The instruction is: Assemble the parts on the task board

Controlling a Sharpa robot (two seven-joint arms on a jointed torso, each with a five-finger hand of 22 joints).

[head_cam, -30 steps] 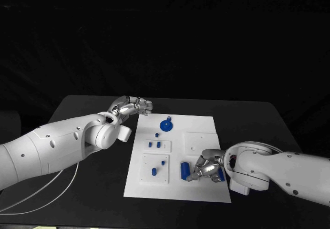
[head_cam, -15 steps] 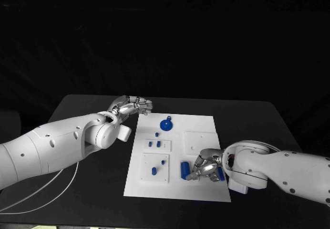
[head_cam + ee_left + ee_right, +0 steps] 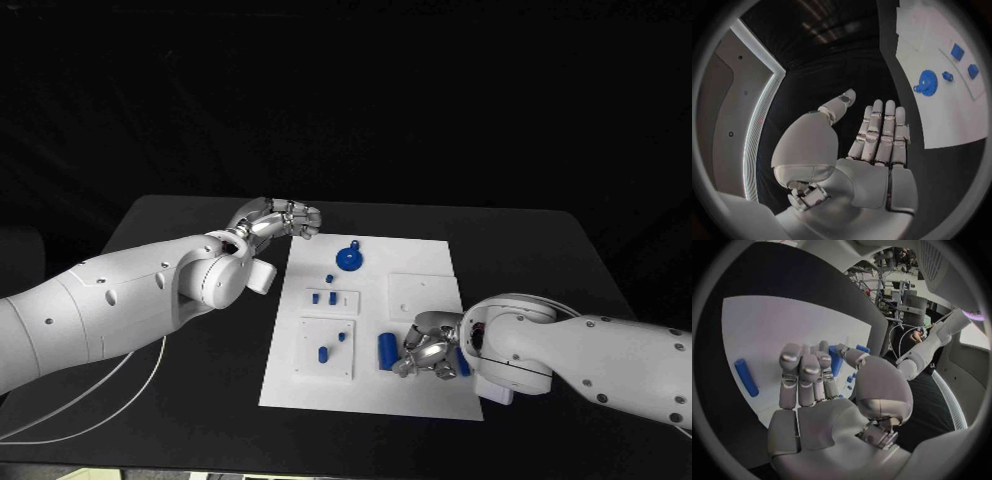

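Observation:
The white task board [image 3: 421, 398] lies in the middle of the table. My right hand [image 3: 428, 350] hovers low over the board's near right part and holds nothing between thumb and fingers. Just beside the hand, a blue cylinder [image 3: 387, 352] lies flat on the board [image 3: 773, 325]. A blue gear [image 3: 349, 262] sits at the far end, with several small blue pieces [image 3: 325, 297] nearer the middle. My left hand [image 3: 274, 218] hangs off the board's far left corner, holding nothing, fingers straight and thumb apart [image 3: 876, 135].
Two more small blue pieces [image 3: 332, 348] sit in a raised white square on the board's near left. The gear [image 3: 926, 82] and small blocks [image 3: 957, 51] also show in the left wrist view. Black table surrounds the board; a white cable [image 3: 87, 405] trails at the near left.
My right hand has shifted slightly toward the blue cylinder, holding nothing. The left hand has stayed in place.

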